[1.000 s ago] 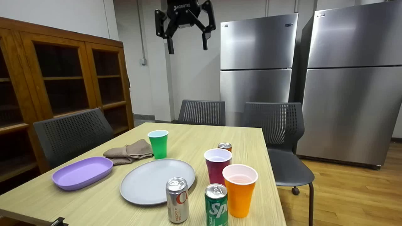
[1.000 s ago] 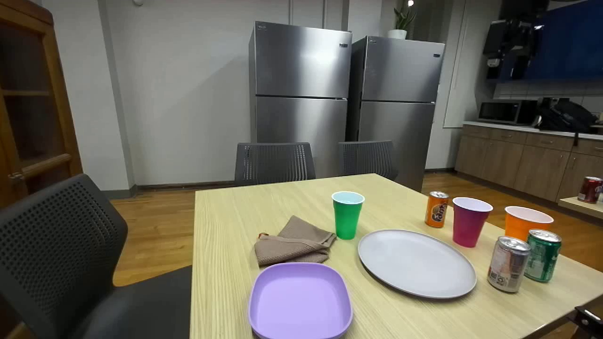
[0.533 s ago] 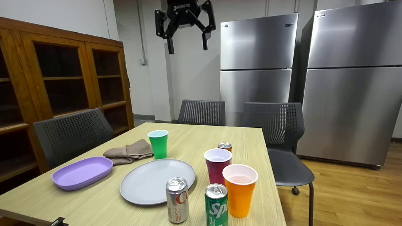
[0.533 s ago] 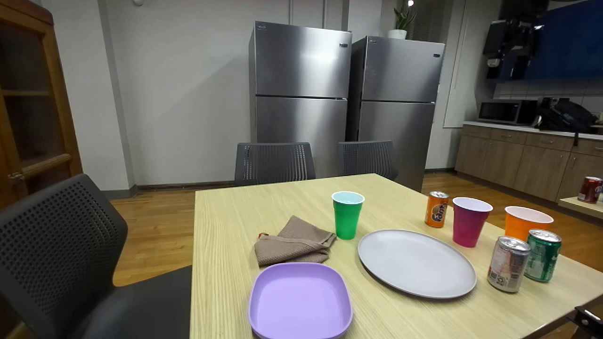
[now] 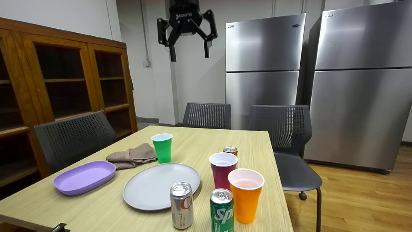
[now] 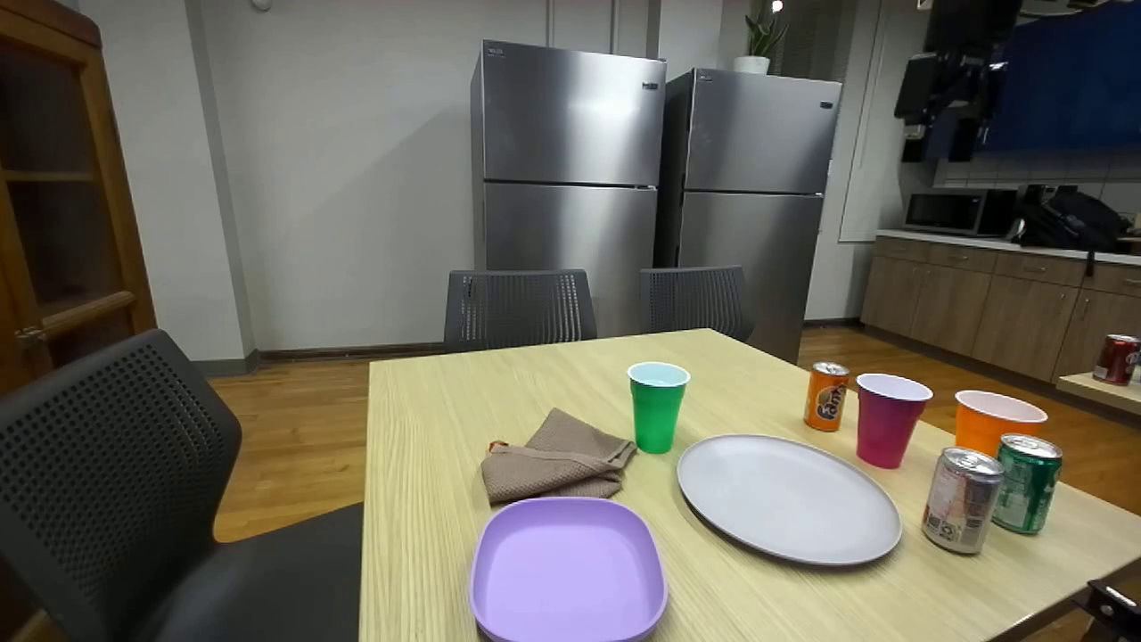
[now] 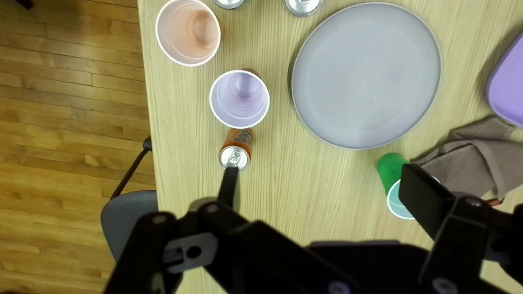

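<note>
My gripper [image 5: 190, 58] is open and empty, high above the table, fingers pointing down. It also shows at the top right of an exterior view [image 6: 939, 153]. In the wrist view my gripper [image 7: 320, 171] spans wide; one finger overlaps the orange Fanta can [image 7: 237, 149], the other overlaps the green cup [image 7: 390, 169]. It touches nothing. The grey plate [image 5: 161, 187] lies mid-table. A maroon cup [image 6: 889, 428], an orange cup [image 5: 246, 203], a silver can [image 5: 182, 206] and a green Sprite can [image 5: 222, 209] stand beside it. All cups and cans stand upright.
A brown cloth [image 6: 557, 459] lies beside the green cup, and a purple tray [image 6: 568, 571] is near it. Dark chairs [image 5: 280, 129] stand round the wooden table [image 6: 428, 419]. Two steel refrigerators [image 6: 570, 134] and a wooden cabinet [image 5: 61, 74] stand behind.
My gripper has moved slightly down, and a little to the left in both exterior views. It stays open. Nothing on the table has moved.
</note>
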`<state>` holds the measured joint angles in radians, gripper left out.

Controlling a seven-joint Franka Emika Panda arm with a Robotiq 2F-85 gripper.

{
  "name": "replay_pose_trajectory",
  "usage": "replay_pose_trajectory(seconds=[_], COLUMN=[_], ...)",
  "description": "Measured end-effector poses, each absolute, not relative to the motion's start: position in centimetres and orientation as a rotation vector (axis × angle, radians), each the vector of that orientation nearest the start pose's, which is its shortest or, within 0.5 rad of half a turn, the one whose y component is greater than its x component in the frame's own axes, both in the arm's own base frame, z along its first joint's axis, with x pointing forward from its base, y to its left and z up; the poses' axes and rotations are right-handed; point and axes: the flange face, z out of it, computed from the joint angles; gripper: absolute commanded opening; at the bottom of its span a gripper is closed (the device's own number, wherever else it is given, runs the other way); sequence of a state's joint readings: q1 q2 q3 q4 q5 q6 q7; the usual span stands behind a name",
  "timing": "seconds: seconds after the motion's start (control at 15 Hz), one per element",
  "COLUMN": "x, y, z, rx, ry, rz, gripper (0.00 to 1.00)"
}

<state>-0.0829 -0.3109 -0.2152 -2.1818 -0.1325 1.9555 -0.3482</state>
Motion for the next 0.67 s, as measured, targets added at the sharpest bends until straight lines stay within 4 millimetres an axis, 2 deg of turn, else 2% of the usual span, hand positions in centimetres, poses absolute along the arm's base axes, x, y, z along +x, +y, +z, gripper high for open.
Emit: replay_pose_trajectory(seconds=[0.67], x=[50.3], y=[-8.2], z=[44.7], rx=[-3.212], ry=[-0.147], rz=[-0.126], gripper=[1.00])
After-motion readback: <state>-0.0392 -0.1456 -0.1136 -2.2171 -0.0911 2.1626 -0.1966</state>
